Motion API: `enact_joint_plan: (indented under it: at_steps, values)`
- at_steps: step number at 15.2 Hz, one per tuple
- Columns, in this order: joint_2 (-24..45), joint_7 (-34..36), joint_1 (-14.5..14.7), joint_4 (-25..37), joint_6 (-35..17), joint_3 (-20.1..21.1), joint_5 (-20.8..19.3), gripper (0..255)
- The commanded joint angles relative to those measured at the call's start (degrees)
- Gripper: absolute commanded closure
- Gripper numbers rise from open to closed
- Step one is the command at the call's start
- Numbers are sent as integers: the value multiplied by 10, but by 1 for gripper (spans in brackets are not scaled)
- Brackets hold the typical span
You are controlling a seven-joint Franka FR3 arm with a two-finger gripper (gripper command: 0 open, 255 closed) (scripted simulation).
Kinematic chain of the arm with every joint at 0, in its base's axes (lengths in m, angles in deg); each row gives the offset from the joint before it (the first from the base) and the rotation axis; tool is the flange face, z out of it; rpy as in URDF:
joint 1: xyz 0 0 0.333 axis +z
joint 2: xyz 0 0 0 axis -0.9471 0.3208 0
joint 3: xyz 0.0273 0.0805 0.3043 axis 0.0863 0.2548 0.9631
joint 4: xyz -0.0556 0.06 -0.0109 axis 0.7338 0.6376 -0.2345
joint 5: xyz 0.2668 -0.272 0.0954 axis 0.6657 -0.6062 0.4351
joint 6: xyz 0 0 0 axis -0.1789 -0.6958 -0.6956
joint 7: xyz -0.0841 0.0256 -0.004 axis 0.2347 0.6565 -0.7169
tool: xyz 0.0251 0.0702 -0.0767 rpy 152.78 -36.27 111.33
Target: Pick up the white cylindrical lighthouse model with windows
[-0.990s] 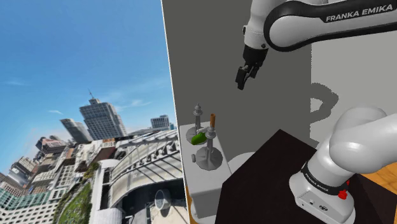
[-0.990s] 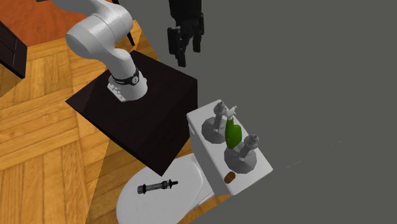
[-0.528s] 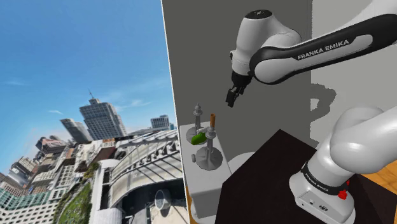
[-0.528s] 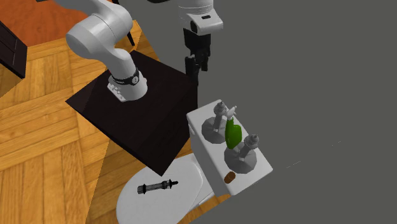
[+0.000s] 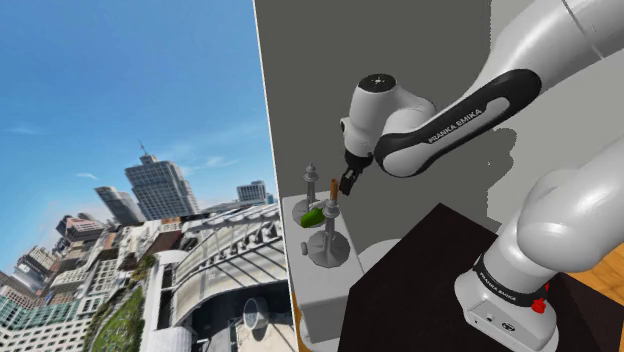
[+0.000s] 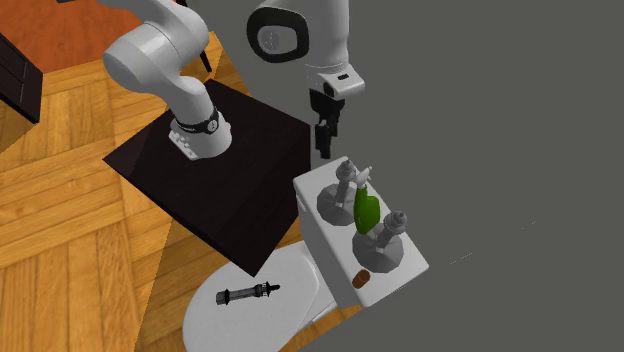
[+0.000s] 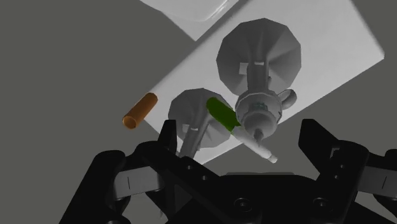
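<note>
1. The arm [image 5: 460, 120] is showing "FRANKA EMIKA" lettering.
2. The gripper [image 6: 323, 135] is hanging with fingers spread, clasping nothing.
3. The grey lighthouse model [image 7: 257, 108] is standing on the toilet tank [image 6: 408, 262], below and off to one side of the gripper.

Jaws apart, gripping nothing. Past them I see two grey lighthouse models [image 7: 257, 105] [image 7: 189, 116] standing on a white top [image 7: 331, 44], with a green object [image 7: 222, 114] between them. A brown cylinder [image 7: 139, 111] sits at the top's edge.

A green bottle [image 6: 366, 208] and a brown cylinder [image 6: 362, 279] sit on the toilet tank [image 6: 322, 238]; a dark rod [image 6: 248, 293] lies on the lid [image 6: 300, 280].
</note>
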Motion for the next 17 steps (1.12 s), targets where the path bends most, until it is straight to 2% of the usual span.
enact_joint_plan:
  at_steps: [1, 3, 5, 7, 14, 16, 17]
  values:
    - [53, 27, -14, 5, -49, 15, -39, 0]
    - [105, 68, -32, 14, -89, 31, -96, 0]
    - [159, 127, -48, 31, -121, 41, -177, 0]
    - [210, 192, -51, 52, -142, 36, -263, 0]
    - [280, 306, -30, 77, -170, -4, -396, 0]
    - [286, 315, -27, 80, -172, -9, -406, 0]
    - [286, 315, -27, 81, -172, -8, -405, 255]
